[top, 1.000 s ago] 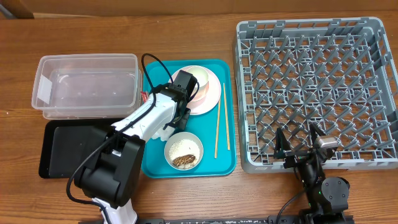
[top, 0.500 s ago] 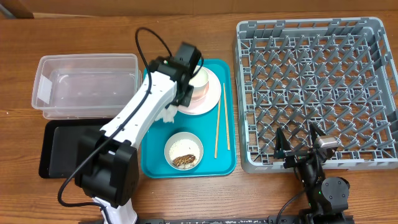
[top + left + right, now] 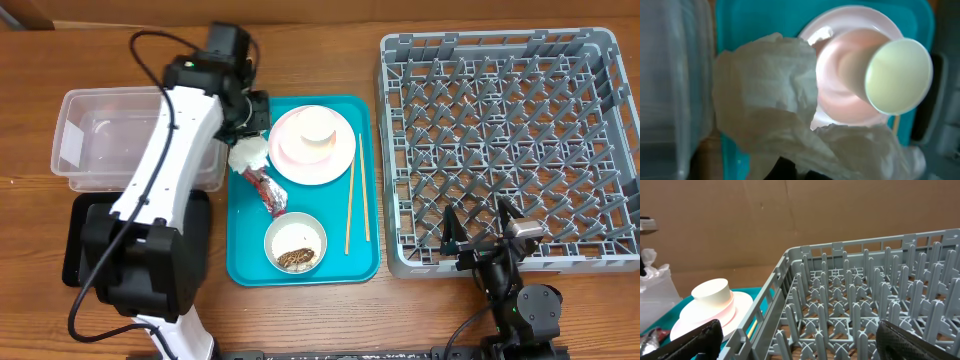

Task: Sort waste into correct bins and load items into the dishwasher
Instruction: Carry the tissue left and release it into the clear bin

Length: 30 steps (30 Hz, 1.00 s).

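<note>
My left gripper (image 3: 247, 138) is shut on a crumpled white napkin (image 3: 248, 154) and holds it over the teal tray's left edge, beside the clear tub (image 3: 120, 140). In the left wrist view the napkin (image 3: 765, 100) fills much of the frame above my dark fingertips (image 3: 812, 170). A red snack wrapper (image 3: 268, 190) lies on the tray. The pink plate (image 3: 335, 160) carries an upright pink bowl (image 3: 840, 75) with the white cup (image 3: 897, 75) in it. A grey-white bowl (image 3: 295, 243) holds food scraps. Two chopsticks (image 3: 350, 205) lie on the tray's right side. My right gripper (image 3: 483, 232) is open and empty at the dish rack's (image 3: 500, 130) near edge.
The black tray (image 3: 95, 240) lies in front of the clear tub, partly under my left arm. The teal tray (image 3: 240, 265) sits between the bins and the rack. The right wrist view shows the rack's pegs (image 3: 865, 295) and the plate stack (image 3: 715, 305).
My left arm swung from over the plate back and to the left, carrying the napkin toward the clear tub. The red wrapper now shows on the tray. The right arm has not moved.
</note>
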Each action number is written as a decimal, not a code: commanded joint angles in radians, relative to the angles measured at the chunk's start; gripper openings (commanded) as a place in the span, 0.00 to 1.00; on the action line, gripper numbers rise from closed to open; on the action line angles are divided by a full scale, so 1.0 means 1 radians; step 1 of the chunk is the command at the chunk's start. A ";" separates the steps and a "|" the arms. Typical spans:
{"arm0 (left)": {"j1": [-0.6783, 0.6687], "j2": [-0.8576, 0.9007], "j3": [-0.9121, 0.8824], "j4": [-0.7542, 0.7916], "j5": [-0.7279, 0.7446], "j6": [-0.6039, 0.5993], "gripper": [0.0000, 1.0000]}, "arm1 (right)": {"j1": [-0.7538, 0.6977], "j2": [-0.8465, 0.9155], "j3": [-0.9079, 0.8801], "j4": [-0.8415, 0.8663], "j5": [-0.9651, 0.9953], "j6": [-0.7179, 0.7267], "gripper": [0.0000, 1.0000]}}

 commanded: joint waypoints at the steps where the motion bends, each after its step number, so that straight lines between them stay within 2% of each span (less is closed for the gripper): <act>1: 0.029 0.001 0.019 -0.016 0.214 0.023 0.04 | 0.006 -0.008 -0.010 0.006 0.006 -0.006 1.00; 5: 0.098 0.001 0.019 -0.004 0.137 -0.021 0.04 | 0.006 -0.008 -0.010 0.006 0.006 -0.006 1.00; 11: 0.223 0.001 0.018 0.048 0.112 -0.051 0.04 | 0.006 -0.008 -0.010 0.006 0.006 -0.006 1.00; 13: 0.255 0.001 0.018 0.053 0.044 -0.060 0.04 | 0.006 -0.008 -0.010 0.006 0.005 -0.006 1.00; 15: 0.289 0.002 0.006 0.074 -0.113 -0.060 0.04 | 0.006 -0.008 -0.010 0.006 0.006 -0.007 1.00; 17: 0.299 0.003 -0.013 0.104 -0.170 -0.060 0.04 | 0.006 -0.008 -0.010 0.006 0.006 -0.006 1.00; 22: 0.303 0.005 -0.055 0.189 -0.185 -0.060 0.04 | 0.006 -0.008 -0.010 0.006 0.006 -0.006 1.00; 27: 0.302 0.012 -0.122 0.285 -0.296 -0.061 0.04 | 0.006 -0.008 -0.010 0.006 0.006 -0.007 1.00; 30: 0.302 0.013 -0.169 0.324 -0.304 -0.060 0.04 | 0.006 -0.008 -0.010 0.006 0.006 -0.006 1.00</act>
